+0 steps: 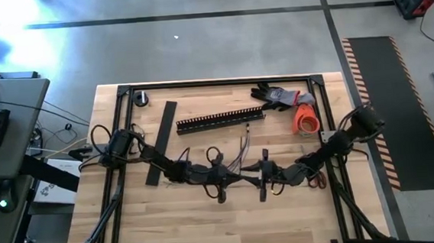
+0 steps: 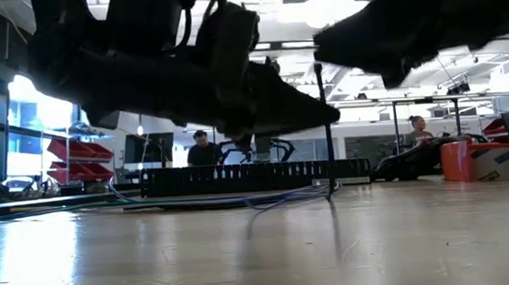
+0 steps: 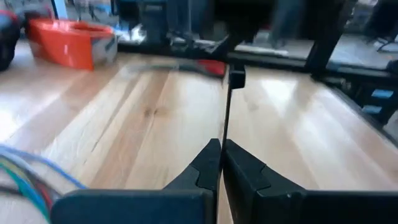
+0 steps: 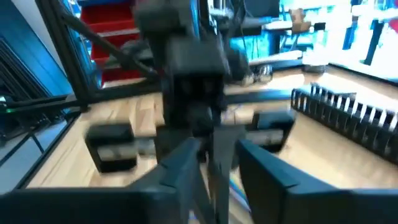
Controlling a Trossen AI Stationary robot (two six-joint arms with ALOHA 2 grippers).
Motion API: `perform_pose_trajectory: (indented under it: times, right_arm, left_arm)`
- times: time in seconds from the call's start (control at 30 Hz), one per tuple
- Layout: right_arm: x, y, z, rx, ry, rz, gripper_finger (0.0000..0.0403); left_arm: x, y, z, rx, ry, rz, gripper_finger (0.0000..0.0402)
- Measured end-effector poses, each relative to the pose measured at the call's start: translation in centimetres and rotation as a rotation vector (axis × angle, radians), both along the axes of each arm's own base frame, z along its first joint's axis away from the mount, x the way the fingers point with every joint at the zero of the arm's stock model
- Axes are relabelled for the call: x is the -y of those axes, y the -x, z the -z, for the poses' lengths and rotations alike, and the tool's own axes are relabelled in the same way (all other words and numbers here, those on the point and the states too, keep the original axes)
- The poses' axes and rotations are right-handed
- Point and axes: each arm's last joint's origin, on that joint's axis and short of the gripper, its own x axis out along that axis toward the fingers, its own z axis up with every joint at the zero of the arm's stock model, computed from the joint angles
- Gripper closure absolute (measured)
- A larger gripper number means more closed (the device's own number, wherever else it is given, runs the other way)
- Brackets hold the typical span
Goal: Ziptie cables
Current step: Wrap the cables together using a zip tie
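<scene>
The ziptie is a thin dark strip standing upright at mid-table, its small head on top. My left gripper is shut on it. In the low view the ziptie stands at the left gripper's tip. My right gripper faces it from the table's right, open, with its fingers near the strip's upper part. The cables, thin pale wires with coloured tips, lie loose on the wood just beyond both grippers; they show in the low view as cables flat on the table. My left gripper pinches the ziptie's shaft between its two fingers, some way below the head. The fingers come nearly level from the table's left and lie across the strip. The strip stands upright, and its lower end reaches down to the table top. My right gripper stands around the strip; I cannot tell whether it touches it.
A black slotted channel lies beyond the cables, with a flat black strip to its left. Gloves and an orange roll sit at the far right. A black frame edges the table.
</scene>
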Motion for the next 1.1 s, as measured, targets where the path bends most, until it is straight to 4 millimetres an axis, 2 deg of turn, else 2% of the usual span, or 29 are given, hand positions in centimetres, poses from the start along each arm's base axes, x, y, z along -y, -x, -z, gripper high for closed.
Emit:
perform_pose_trajectory:
  times: [0.13,0.23,0.3,0.4,0.47,0.6,0.8,0.93,1.1]
  right_arm:
    - [2.1,0.1,-2.1,-0.044,0.047,0.024,0.0225]
    - [5.0,0.5,-3.3,-0.207,0.094,0.033,0.0201]
    - [7.3,0.6,-3.8,-0.371,0.117,0.004,0.0196]
    - [10.0,0.3,-4.5,-0.625,0.117,-0.181,0.0203]
    - [11.2,-0.3,-4.5,-0.756,0.21,-0.254,0.0214]
    - [12.3,-2.6,-3.6,-0.907,0.464,-0.355,0.0227]
    - [14.0,-6.0,-0.5,-1.196,0.608,-0.447,0.022]
    - [15.6,-7.1,0.5,-1.331,0.659,-0.528,0.0221]
    - [17.1,-7.8,1.3,-1.359,0.748,-0.63,0.0238]
  left_arm:
    - [0.0,0.0,0.1,-0.012,0.018,-0.008,0.0401]
    - [-0.1,0.0,0.2,-0.015,0.016,-0.012,0.0401]
    - [-0.1,0.0,0.1,-0.014,0.016,-0.013,0.0401]
    - [-0.1,0.0,0.1,-0.015,0.016,-0.013,0.0401]
    - [-0.1,0.0,0.1,-0.014,0.017,-0.014,0.0401]
    - [-0.3,0.0,0.1,-0.014,0.017,-0.019,0.0401]
    - [-0.3,0.0,0.2,-0.015,0.017,-0.021,0.0402]
    - [-0.3,0.0,0.2,-0.016,0.018,-0.02,0.0402]
    - [-0.3,0.0,0.2,-0.017,0.018,-0.02,0.0402]
